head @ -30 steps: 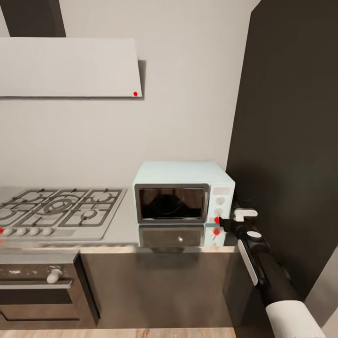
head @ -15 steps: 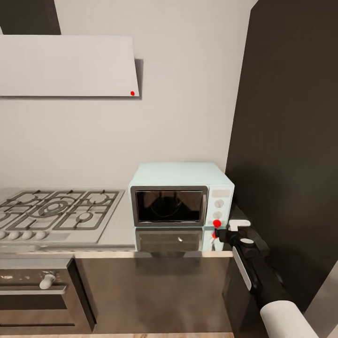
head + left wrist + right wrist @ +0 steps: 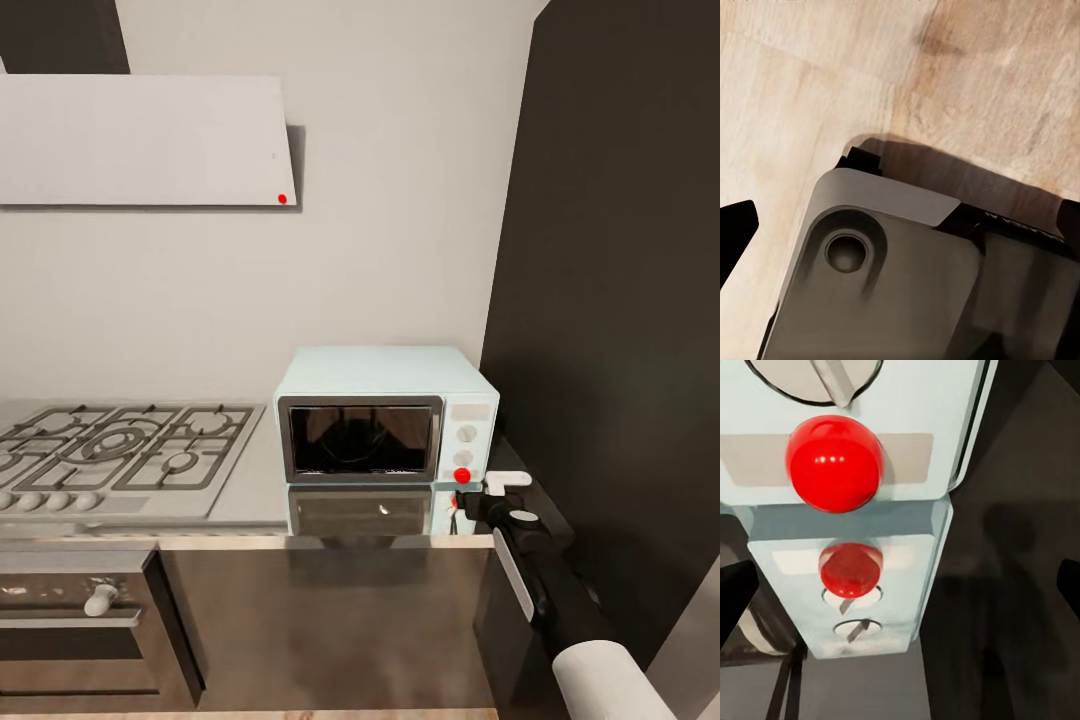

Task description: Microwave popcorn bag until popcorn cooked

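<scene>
The microwave (image 3: pixel 385 415) stood on the countertop (image 3: pixel 330 515), at its right end, just beside a tall dark cabinet (image 3: pixel 610 300). Its long axis ran left to right along the wall, and its dark glass door (image 3: pixel 360 438) faced the robot. The door was closed. Through the glass only dark reflections showed, so what was inside could not be told. The control panel (image 3: pixel 468 435) was on the right side of the front, with two white knobs and a red button (image 3: pixel 462 476) below them. The shiny worktop mirrored the front of the oven and the red dot.

To the left lay a gas hob (image 3: pixel 120 450) with grates, and under it a built-in oven (image 3: pixel 80 620). A pale hood (image 3: pixel 145 140) hung on the wall above.

The right gripper (image 3: pixel 478 497) was at the lower right corner of the microwave, very near the red button. In the right wrist view the red button (image 3: pixel 834 463) was large and close, between two dark fingertips (image 3: pixel 735 600) that stood wide apart, so this gripper was open. The left wrist view showed a wooden floor (image 3: pixel 810 90) and a grey part of the robot (image 3: pixel 885 277); whether the left gripper was open or closed could not be told.

Compared with half a second earlier, the right gripper had moved a little lower and slightly away from the button; the rest stayed the same.
</scene>
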